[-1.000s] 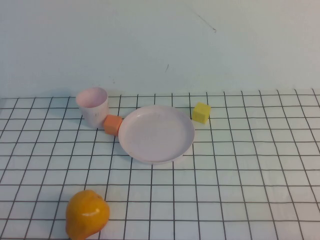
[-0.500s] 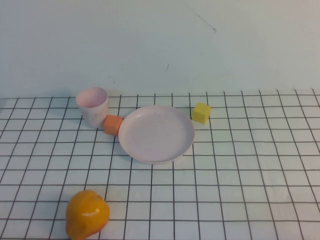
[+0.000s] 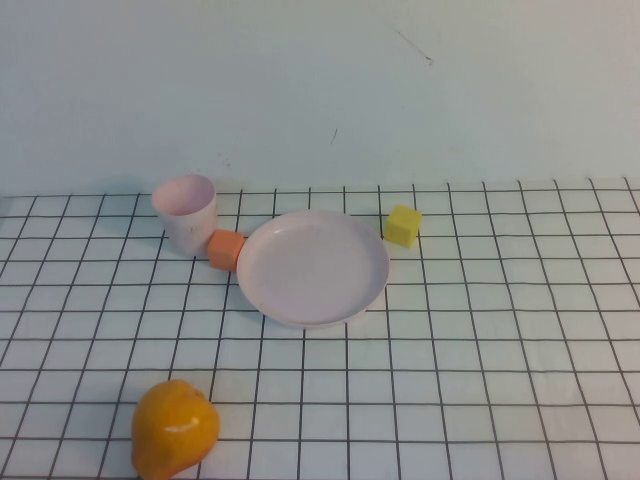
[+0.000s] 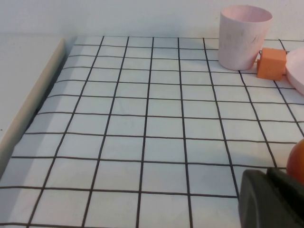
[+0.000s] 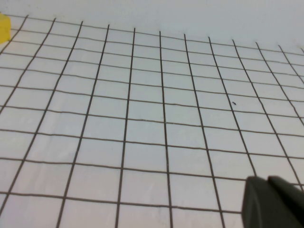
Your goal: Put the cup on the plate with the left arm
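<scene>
cup point(image 3: 185, 210) is a small pale pink handleless tumbler, upright, open mouth up, tapering to its base, faint scuffs on the wall. it stands at the far left of the gridded worktop point(image 3: 480, 350), just beside an orange cube point(image 3: 226, 249), which sits between it and the plate point(image 3: 313, 267). plate is round, pale pink, shallow with a raised rim, nothing on it. yellow cube point(image 3: 403, 225) just past the plate's right edge. orange fruit point(image 3: 174, 428) near the front left. left end effector point(image 4: 271, 199) low over the worktop well short of the cup, closed, holding nothing. right end effector point(image 5: 273, 203) over bare grid; can't tell its fingers.
</scene>
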Available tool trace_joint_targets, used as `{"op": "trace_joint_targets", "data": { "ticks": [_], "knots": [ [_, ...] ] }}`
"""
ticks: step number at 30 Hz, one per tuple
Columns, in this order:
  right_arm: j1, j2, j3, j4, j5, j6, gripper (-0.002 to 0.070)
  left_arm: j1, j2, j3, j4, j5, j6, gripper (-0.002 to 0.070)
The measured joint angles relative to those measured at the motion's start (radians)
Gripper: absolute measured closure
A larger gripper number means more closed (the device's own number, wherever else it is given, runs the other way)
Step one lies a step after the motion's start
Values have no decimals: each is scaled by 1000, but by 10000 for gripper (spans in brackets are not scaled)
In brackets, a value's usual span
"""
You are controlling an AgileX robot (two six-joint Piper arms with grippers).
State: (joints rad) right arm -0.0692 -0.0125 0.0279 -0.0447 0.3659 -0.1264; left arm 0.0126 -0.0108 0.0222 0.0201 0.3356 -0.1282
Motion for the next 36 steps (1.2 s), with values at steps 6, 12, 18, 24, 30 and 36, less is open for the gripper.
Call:
{"op": "trace_joint_targets", "data": {
  "ticks": [6,12,18,24,30,36],
  "knots": [
    [0,0,0,0,0,0,678,0,0,0,56,0,35,678],
    [0,0,0,0,0,0,678,0,0,0,75,-22,67,678],
    [0,0,0,0,0,0,678,0,0,6,57,-137,71,678],
    [0,0,0,0,0,0,678,0,0,6,55,-283,72,678],
    [0,0,0,0,0,0,678,0,0,6,55,-336,74,678],
    [0,0,0,-2,0,0,678,0,0,6,57,-336,84,678]
  ]
}}
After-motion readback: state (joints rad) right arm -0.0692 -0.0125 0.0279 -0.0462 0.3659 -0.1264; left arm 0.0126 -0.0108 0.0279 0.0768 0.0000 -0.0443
